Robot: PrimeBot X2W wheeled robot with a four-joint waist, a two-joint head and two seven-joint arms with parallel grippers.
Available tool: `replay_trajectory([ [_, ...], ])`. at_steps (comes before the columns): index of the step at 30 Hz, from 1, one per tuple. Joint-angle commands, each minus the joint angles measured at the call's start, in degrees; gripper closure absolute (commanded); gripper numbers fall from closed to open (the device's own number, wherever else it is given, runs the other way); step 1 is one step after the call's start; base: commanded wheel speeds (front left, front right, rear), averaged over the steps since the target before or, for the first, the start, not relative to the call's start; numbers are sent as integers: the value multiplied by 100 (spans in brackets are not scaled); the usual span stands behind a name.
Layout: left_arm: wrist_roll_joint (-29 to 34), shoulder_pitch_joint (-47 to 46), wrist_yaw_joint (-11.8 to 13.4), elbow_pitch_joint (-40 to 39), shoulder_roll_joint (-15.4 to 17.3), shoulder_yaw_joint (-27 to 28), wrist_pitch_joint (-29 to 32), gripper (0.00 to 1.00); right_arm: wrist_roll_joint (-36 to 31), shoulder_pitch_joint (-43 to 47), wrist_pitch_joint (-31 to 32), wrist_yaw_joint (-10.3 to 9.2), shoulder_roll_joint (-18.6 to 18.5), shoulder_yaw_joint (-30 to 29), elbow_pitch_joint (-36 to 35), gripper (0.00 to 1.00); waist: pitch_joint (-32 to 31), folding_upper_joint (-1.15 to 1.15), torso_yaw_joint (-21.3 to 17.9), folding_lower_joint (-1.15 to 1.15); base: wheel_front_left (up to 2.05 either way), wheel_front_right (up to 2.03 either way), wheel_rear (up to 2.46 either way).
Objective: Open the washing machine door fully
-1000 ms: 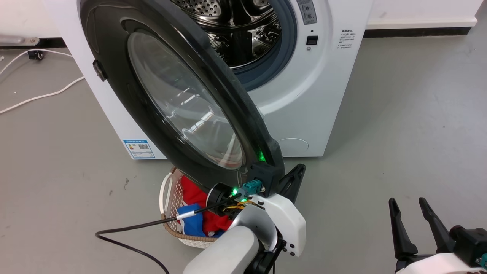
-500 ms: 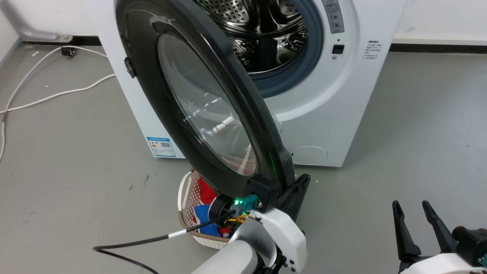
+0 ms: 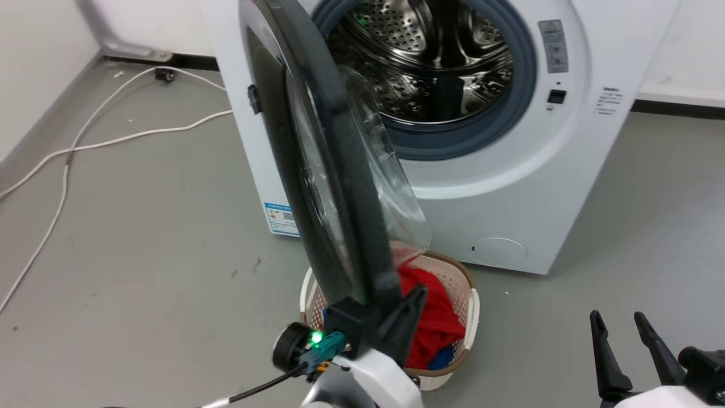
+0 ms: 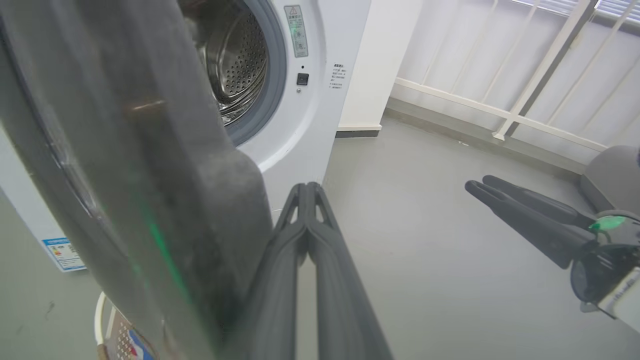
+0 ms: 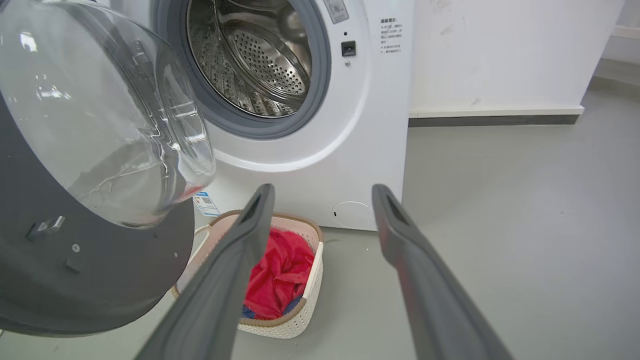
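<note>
Washing machine door (image 3: 354, 187): swung out edge-on from washing machine (image 3: 510, 187), drum exposed, lower rim over laundry basket (image 3: 473, 317) holding red cloth | left gripper (image 4: 307, 188): fingers pressed together, just beside door's lower rim | right gripper (image 5: 322, 200): jaws spread, empty, well apart from door.

The left claw (image 4: 306, 189), fingers (image 4: 278, 285) together, rests against the washing machine door (image 4: 145, 150).
</note>
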Motion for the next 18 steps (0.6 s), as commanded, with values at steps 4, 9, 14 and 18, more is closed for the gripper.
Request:
replay_trajectory([
  [4,83,216,317,-265,390,211,50,100,-6,19,35,1,7,6,14,0,-36,0,350,0,0,0,0],
  [9,142,433,487,-699,527,193,83,100,-3,8,63,0,6,-39,42,0,-45,0,725,0,0,0,0],
  [14,160,606,715,-993,688,297,99,100,26,26,26,0,5,-43,63,0,-14,0,1140,0,0,0,0],
  [18,93,733,813,-1108,780,386,105,100,67,-1,7,1,6,-74,91,0,25,0,1496,0,0,0,0],
])
